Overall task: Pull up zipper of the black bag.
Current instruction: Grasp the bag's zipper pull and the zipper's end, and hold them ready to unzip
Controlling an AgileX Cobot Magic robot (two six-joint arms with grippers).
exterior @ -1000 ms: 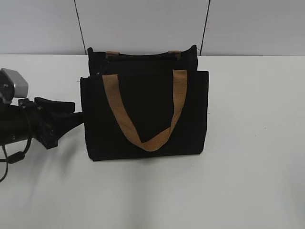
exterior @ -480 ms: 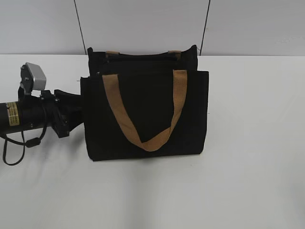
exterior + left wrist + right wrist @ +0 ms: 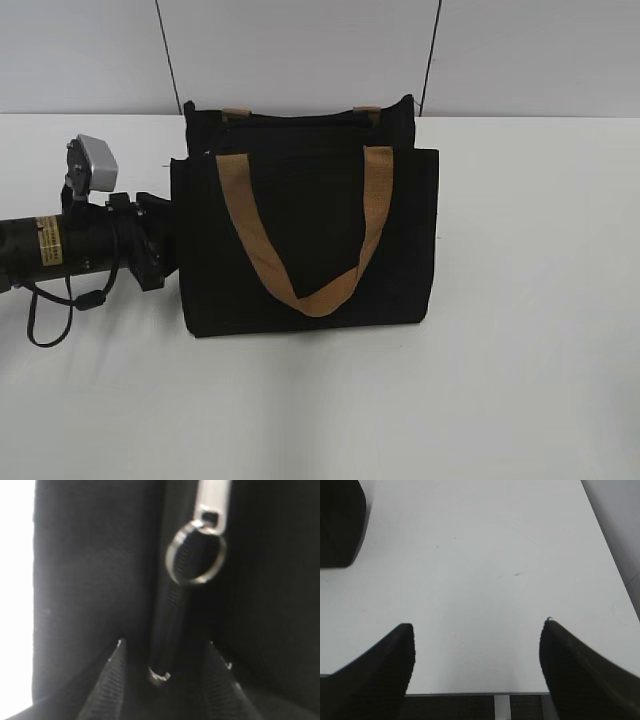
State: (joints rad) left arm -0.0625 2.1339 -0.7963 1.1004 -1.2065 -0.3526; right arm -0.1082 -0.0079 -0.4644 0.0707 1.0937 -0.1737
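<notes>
The black bag (image 3: 300, 230) stands upright on the white table, its tan strap (image 3: 372, 200) hanging down the front. My left gripper (image 3: 160, 245) is pressed up to the bag's left side. In the left wrist view the bag's fabric (image 3: 90, 580) fills the frame. The silver zipper pull (image 3: 214, 495) with its ring (image 3: 171, 560) hangs on the black zip track (image 3: 170, 625). My left gripper (image 3: 164, 649) is open, with the track running between its fingertips, below the ring. My right gripper (image 3: 477, 630) is open and empty over bare table.
The white table (image 3: 530, 300) spreads around the bag, with a grey wall behind. In the right wrist view a black corner (image 3: 340, 525), likely the bag, lies at the far left, and the table's edge (image 3: 470, 693) runs just under the fingers.
My left arm has moved right and a little up, bringing its gripper against the bag's left side. The bag has not moved.
</notes>
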